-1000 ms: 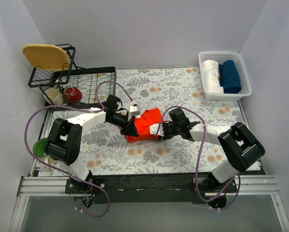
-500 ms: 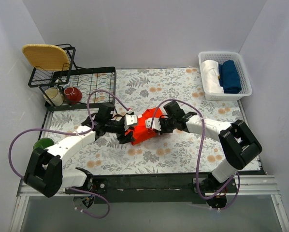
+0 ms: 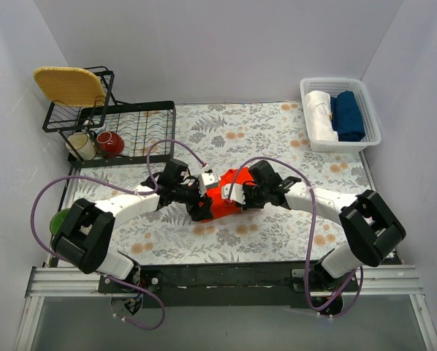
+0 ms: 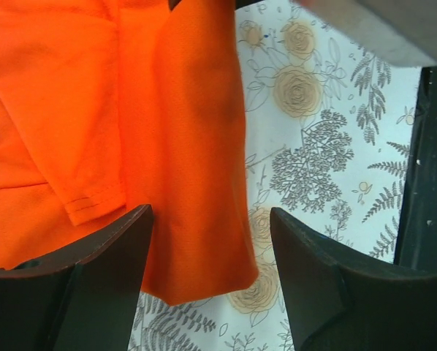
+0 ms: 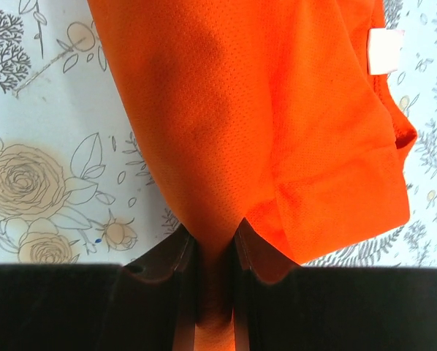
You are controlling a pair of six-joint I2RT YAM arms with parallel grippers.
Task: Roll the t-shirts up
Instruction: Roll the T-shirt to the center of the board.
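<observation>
From above, the soft orange-red fabric t-shirt point(image 3: 228, 191) is being bunched on the floral table point(image 3: 277, 139) between the left gripper point(image 3: 198, 205) and the right gripper point(image 3: 240, 199). At the left wrist, the jaws are being held apart over flat, loose fabric. At the right wrist, a fold is being pinched tight, so the rolling is being judged barely begun

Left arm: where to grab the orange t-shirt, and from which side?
Pinch the t-shirt at its free folded edge, which sits between the fingers of the open left gripper. Come in from the shirt's left end, opposite the right gripper, which is shut on the other end's fold.
</observation>
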